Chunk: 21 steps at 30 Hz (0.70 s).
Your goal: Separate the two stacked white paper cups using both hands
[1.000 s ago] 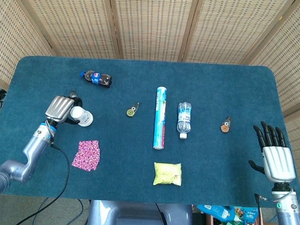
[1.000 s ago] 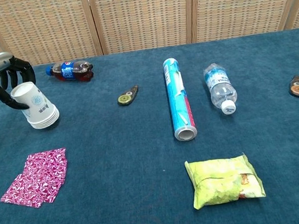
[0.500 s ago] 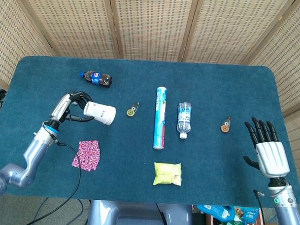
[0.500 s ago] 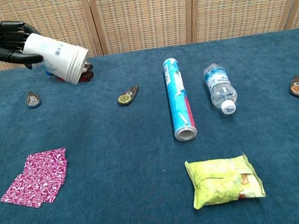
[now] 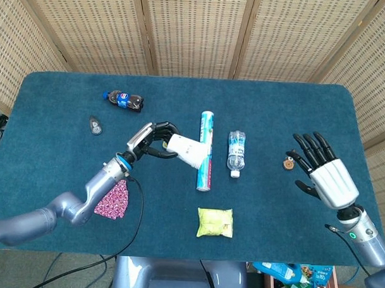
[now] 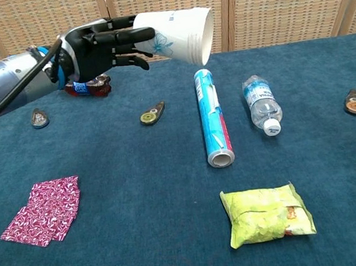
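Left robot hand [image 6: 99, 46] gripping stacked paper cups [image 6: 179, 34] — airborne, sideways, right robot hand [image 5: 321, 170] empty, fingers spread

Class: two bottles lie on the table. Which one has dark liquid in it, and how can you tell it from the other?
The cola bottle at the far left, with a blue label and dark drink. The water bottle beside the long tube is clear with a white cap.

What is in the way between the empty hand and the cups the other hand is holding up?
Nothing solid. The left hand holds the stacked cups in the air; the right hand is open, far right. Only the tube, water bottle and a small tape dispenser lie on the table beneath.
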{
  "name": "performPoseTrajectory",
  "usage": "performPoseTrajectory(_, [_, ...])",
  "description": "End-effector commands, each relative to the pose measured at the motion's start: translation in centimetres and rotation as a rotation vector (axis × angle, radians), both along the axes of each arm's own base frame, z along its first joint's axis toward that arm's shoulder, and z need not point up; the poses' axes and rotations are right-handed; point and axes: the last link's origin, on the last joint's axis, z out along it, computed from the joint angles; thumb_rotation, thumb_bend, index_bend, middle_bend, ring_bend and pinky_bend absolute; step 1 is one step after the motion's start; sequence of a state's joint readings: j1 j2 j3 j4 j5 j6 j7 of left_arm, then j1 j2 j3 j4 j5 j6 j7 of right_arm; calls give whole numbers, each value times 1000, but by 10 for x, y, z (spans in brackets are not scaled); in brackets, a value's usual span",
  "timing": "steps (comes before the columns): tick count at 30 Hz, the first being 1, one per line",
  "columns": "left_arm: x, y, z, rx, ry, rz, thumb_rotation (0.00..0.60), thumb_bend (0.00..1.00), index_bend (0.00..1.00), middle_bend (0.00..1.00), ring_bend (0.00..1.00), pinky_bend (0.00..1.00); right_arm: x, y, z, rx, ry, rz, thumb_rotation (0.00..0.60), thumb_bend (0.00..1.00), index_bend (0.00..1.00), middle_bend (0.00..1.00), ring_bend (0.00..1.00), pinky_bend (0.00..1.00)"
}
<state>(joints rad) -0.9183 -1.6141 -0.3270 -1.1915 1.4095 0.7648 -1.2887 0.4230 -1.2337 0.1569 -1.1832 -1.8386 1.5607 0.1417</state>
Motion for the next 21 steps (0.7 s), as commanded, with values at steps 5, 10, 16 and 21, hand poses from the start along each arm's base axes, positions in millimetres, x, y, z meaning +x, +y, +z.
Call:
performPoseTrajectory(5, [25, 3, -22, -46, -22, -3, 600, 120, 516, 518, 498, 503, 42, -24, -15, 42, 20, 192, 600, 132, 336, 126, 18, 0])
performPoseTrajectory(10, [36, 3, -31, -62, -24, -7, 600, 119, 516, 518, 498, 503, 66, -32, -26, 66, 26, 257, 600, 174, 356, 136, 26, 0])
performPoseTrajectory(16, [45, 2, -39, -82, -31, -9, 600, 119, 516, 518, 498, 503, 89, -38, -43, 85, 59, 318, 600, 196, 382, 146, 37, 1])
performPoseTrajectory(21, [50, -1, -46, -97, -28, -12, 600, 120, 516, 518, 498, 503, 104, -46, -57, 111, 74, 358, 600, 227, 408, 148, 54, 16])
